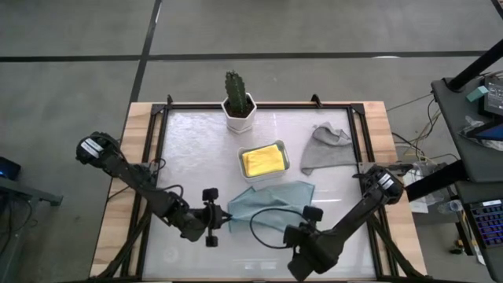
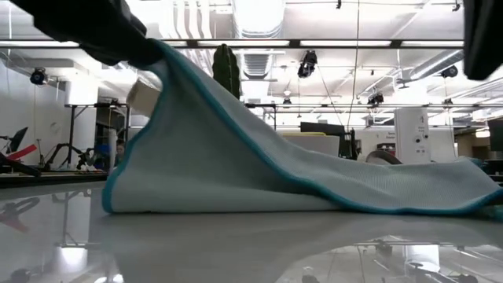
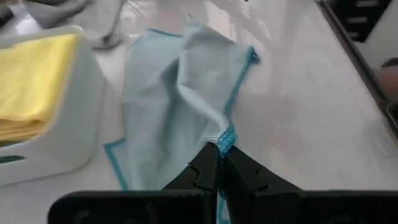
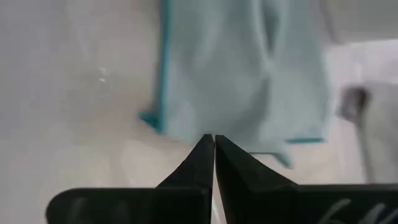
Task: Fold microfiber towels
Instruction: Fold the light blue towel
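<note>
A pale teal microfiber towel (image 1: 271, 203) lies near the table's front middle, most of it flat on the table. My left gripper (image 1: 224, 222) is shut on its left end, which is raised off the table (image 2: 169, 71). My right gripper (image 1: 312, 214) hangs shut just right of the towel and above the table, holding nothing; its wrist view looks down on the towel (image 4: 249, 74). A yellow towel (image 1: 263, 159) lies folded in the white tray (image 1: 284, 149). A grey towel (image 1: 326, 149) lies crumpled at the back right. My left gripper pinches the teal towel's stitched edge (image 3: 226, 138) at its left end between the two fingertips, the cloth bunched there. The fingers come from the table's left, slanting down. That end is lifted and the cloth slopes down to the rest, which lies on the table (image 2: 377, 192).
A potted cactus (image 1: 238, 106) stands at the back middle. A black cable loop (image 1: 263, 228) hangs over the towel's near side. A dark frame (image 1: 357, 134) borders the white tabletop. Bare table lies at the front left and far left.
</note>
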Motion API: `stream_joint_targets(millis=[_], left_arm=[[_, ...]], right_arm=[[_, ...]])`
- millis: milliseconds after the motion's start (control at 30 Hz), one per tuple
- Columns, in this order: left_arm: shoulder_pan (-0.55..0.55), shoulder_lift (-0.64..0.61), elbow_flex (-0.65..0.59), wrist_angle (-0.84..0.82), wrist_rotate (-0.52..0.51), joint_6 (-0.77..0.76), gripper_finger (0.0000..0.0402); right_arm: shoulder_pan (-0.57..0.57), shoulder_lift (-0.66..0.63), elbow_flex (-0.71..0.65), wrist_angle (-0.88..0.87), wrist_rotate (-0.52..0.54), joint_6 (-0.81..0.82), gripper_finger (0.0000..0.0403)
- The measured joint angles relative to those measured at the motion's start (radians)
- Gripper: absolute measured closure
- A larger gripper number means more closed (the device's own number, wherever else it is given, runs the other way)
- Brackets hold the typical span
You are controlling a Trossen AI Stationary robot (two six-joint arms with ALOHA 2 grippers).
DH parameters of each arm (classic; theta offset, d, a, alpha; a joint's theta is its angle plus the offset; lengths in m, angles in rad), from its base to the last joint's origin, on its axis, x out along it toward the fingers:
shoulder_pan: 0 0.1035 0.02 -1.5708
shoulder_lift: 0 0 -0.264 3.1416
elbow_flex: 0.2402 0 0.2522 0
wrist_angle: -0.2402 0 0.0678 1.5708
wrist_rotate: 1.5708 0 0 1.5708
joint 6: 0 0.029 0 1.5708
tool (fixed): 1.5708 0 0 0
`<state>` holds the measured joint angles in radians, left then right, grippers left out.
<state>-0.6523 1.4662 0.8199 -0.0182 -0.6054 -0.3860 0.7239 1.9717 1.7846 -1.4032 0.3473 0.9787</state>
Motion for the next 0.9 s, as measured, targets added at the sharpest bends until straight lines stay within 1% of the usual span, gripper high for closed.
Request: stream_joint_targets(millis=[100,200,333,433,533,600,700,900], left_arm=[[-0.005,-0.001,-0.003,-0.02,0.001,-0.009,0.0402],[-0.005,-0.001,-0.003,-0.095,-0.008,-0.051,0.0402],[-0.005,-0.007,-0.002,-0.239,-0.042,-0.169,0.0402],[-0.004,-0.009,-0.009,-0.294,-0.051,-0.231,0.0402],[-0.004,-0.009,-0.012,-0.297,-0.053,-0.236,0.0402],[-0.004,-0.009,-0.012,-0.298,-0.057,-0.236,0.0402],[-0.004,-0.009,-0.012,-0.297,-0.058,-0.233,0.0402],[-0.004,-0.009,-0.013,-0.297,-0.058,-0.232,0.0402]], right_arm=[[0.001,0.0,-0.026,0.092,-0.036,-0.002,0.0389],[-0.004,0.0,-0.051,0.172,-0.059,0.015,0.0369],[-0.011,0.0,-0.088,0.253,-0.085,0.029,0.0324],[-0.023,0.0,-0.124,0.31,-0.085,0.024,0.0284],[-0.046,0.0,-0.173,0.381,-0.085,0.03,0.0248],[-0.069,0.0,-0.201,0.398,-0.084,0.056,0.0232],[-0.097,0.004,-0.231,0.399,-0.077,0.084,0.022],[-0.109,0.007,-0.286,0.451,-0.096,0.077,0.0218]])
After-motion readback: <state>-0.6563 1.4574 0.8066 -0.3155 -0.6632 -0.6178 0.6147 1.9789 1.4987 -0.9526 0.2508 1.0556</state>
